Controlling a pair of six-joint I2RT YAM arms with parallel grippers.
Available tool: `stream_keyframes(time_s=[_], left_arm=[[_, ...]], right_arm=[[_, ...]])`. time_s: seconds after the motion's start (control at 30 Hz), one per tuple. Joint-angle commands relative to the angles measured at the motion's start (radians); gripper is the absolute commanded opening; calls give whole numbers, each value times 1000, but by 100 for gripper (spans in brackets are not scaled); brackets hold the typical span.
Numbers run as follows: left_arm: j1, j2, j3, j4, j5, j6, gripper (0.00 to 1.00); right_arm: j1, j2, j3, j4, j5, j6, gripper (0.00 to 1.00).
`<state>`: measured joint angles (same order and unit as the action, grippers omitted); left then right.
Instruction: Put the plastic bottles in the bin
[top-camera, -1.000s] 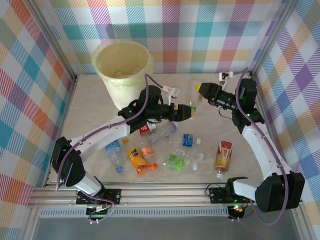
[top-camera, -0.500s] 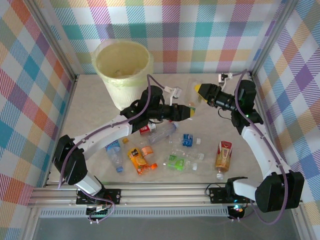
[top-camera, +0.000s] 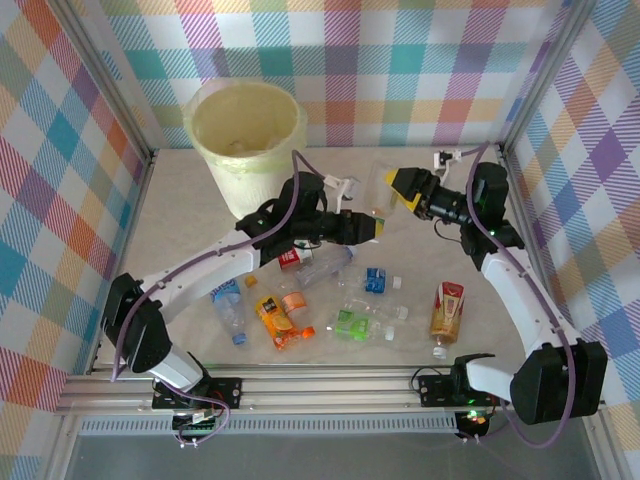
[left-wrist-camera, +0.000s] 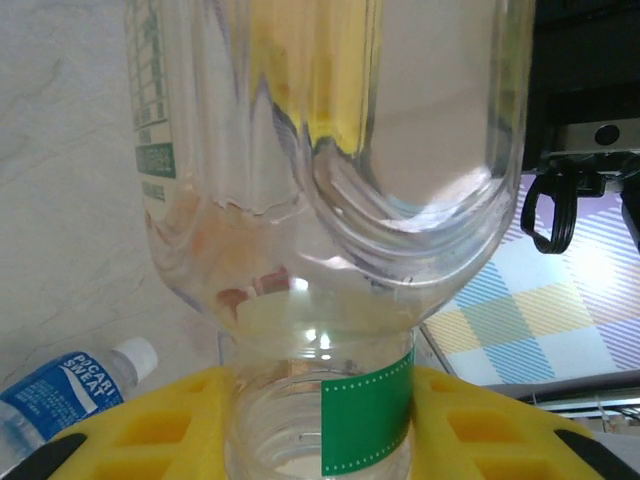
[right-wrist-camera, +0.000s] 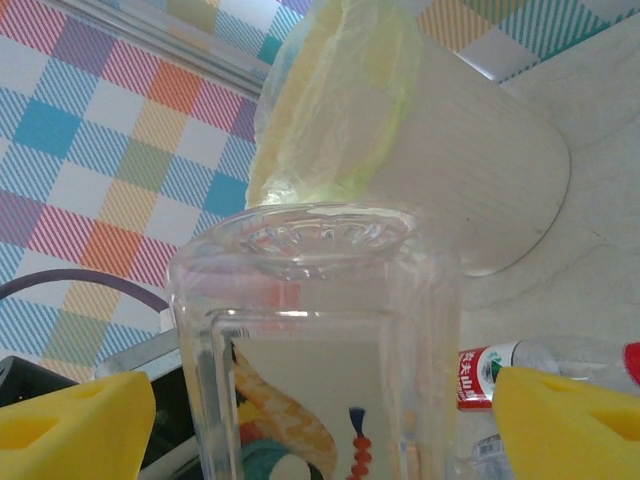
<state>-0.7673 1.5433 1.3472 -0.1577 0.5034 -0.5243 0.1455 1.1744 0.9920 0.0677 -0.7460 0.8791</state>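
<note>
1. The clear bottle (left-wrist-camera: 330, 200) is being held by the left gripper (top-camera: 368, 228), whose yellow fingers are being pressed shut on its green-banded end. It is being kept off the table (top-camera: 180, 230), to the right of the bin (top-camera: 245, 170).
2. The right gripper (top-camera: 406, 183) is being kept wide, with its pads (right-wrist-camera: 70, 420) standing apart from the bottle's sides.
3. This is being judged a hand-over. The right arm is best drawn straight back first, so that the bottle is not being knocked askew. The thin plastic is best gripped firmly and let go only once it is being held over the bin's opening.
4. "POCARI SWEAT" is being shown on the blue-labelled bottle (left-wrist-camera: 65, 385). The white characters on the red-labelled bottle (right-wrist-camera: 480, 375) and the held bottle's green small print are being left unread, as they are too small.
</note>
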Motion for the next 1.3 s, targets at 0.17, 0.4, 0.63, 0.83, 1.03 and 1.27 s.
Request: stream_keyframes(time_s=[0.17, 0.4, 0.63, 0.83, 1.03, 1.27], left_arm=[[80, -91, 168, -322, -87, 198, 29], [161, -77, 380, -564, -232, 380, 32], [313, 59, 613, -728, -361, 461, 34], [416, 197, 786, -805, -429, 489, 35], [485, 313, 920, -807, -466, 484, 35], [527, 414, 993, -818, -497, 483, 35]], right_arm=[[7, -149, -7, -176, -64, -185, 100], [6, -241, -12, -311, -56, -289, 100], [6, -283, -4, -354, -65, -321, 100], [6, -298, -4, -406, -41, -345, 100], [6, -299, -4, -443, -32, -360, 100], [6, -295, 2, -498, -10, -382, 100]])
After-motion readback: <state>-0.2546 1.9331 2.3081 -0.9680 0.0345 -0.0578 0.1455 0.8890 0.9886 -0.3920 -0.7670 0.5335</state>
